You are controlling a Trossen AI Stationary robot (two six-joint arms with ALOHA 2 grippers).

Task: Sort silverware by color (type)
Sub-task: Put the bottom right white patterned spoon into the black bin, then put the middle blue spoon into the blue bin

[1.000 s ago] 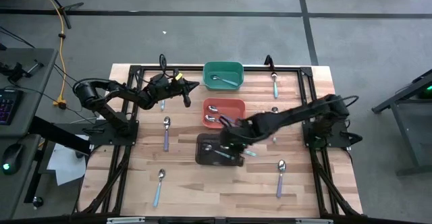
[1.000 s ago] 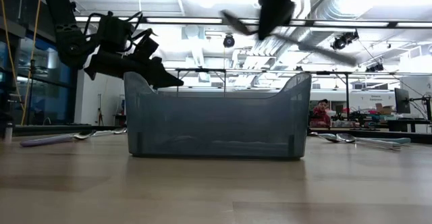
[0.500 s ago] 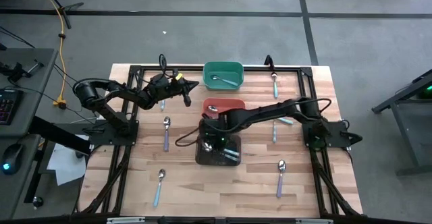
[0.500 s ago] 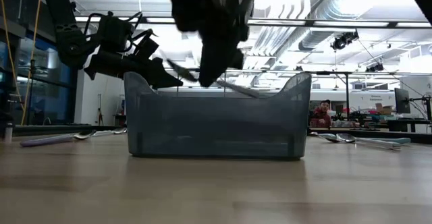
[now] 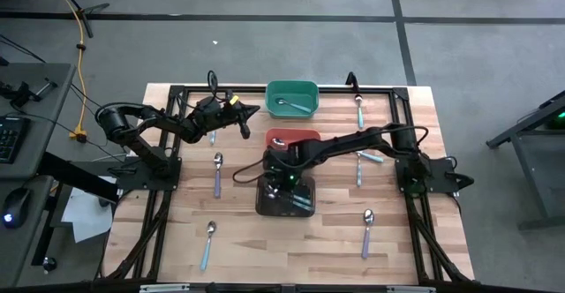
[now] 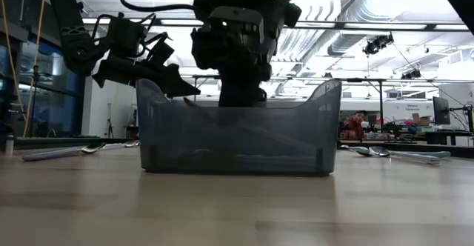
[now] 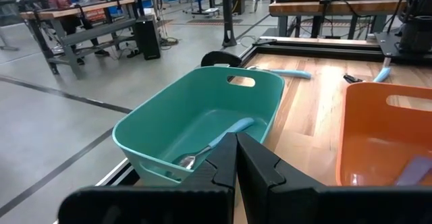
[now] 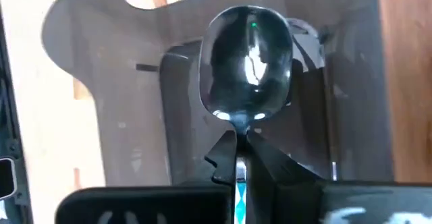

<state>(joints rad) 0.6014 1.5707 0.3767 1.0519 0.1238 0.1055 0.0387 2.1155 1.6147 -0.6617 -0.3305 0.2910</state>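
My right gripper (image 5: 279,176) reaches down into the black bin (image 5: 284,206) and is shut on a spoon with a light blue handle; its shiny bowl (image 8: 248,67) shows past the fingertips in the right wrist view. In the low view the right gripper (image 6: 241,98) dips behind the bin's translucent wall (image 6: 185,138). Another light blue spoon (image 5: 301,201) lies on the bin floor. My left gripper (image 5: 248,113) hovers shut beside the green bin (image 5: 291,98), which holds a teal spoon (image 7: 214,142). The orange bin (image 5: 294,146) holds a lavender spoon (image 7: 413,171). My right gripper pinches the spoon between its two fingers at the neck (image 8: 237,131), just behind the bowl. The light blue handle (image 8: 238,196) runs back between the fingers. The fingers come from above, pointing down into the black bin, along the spoon. Whether the bowl touches the bin floor, I cannot tell.
Loose spoons lie on the wooden table: a lavender one (image 5: 217,173) and a blue one (image 5: 208,243) on the left, a lavender one (image 5: 367,232), a blue one (image 5: 359,171) and one at the far edge (image 5: 358,108) on the right. A black frame rims the table.
My right gripper has carried the spoon toward the table's left, from the black bin's right side to over it, and has come down until its fingers are inside the bin. It has stayed shut on the spoon. The left arm has kept still.
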